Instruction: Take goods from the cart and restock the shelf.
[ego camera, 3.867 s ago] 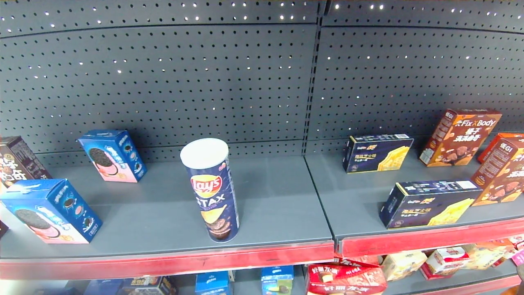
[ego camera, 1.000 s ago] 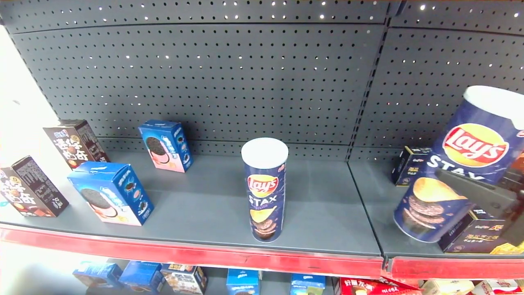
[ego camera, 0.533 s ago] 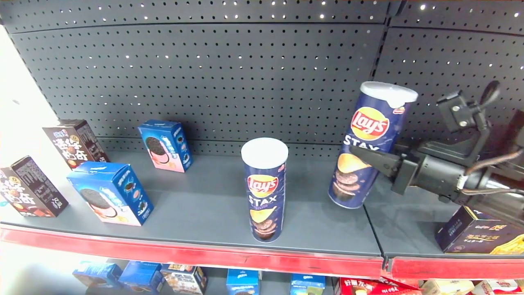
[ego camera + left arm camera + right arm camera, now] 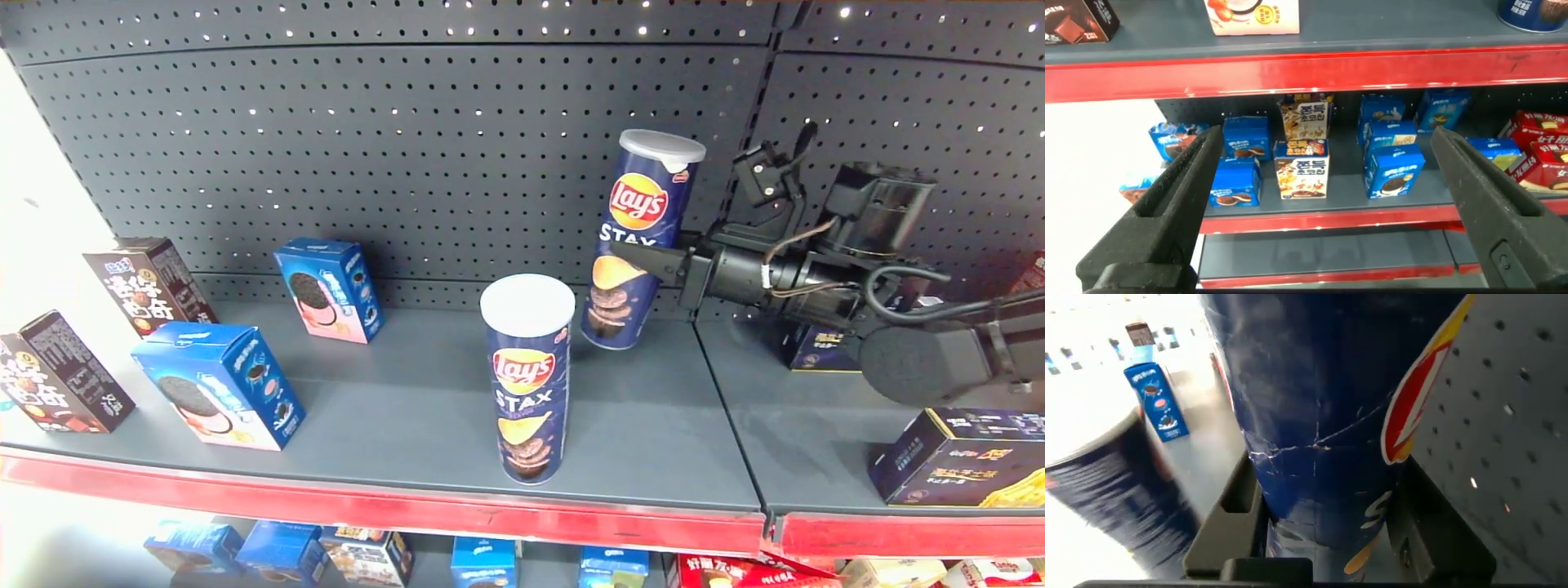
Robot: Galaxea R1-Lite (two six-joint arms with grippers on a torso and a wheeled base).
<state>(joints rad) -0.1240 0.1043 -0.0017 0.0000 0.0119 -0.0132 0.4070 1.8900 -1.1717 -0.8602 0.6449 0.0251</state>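
Glossy card on the held chip can (image 4: 641, 237), smooth plastic on its lid (image 4: 663, 147); matt grey metal for shelf (image 4: 392, 408) and perforated back panel (image 4: 367, 163); shiny red edge strip (image 4: 367, 502).

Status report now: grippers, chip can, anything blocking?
Right gripper shut on chip can, tilted, at shelf rear. Left gripper open, empty. Second can stands close in front.

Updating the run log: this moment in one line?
right gripper: shut on chip can, tilted over shelf | left gripper: open, empty | second can: upright
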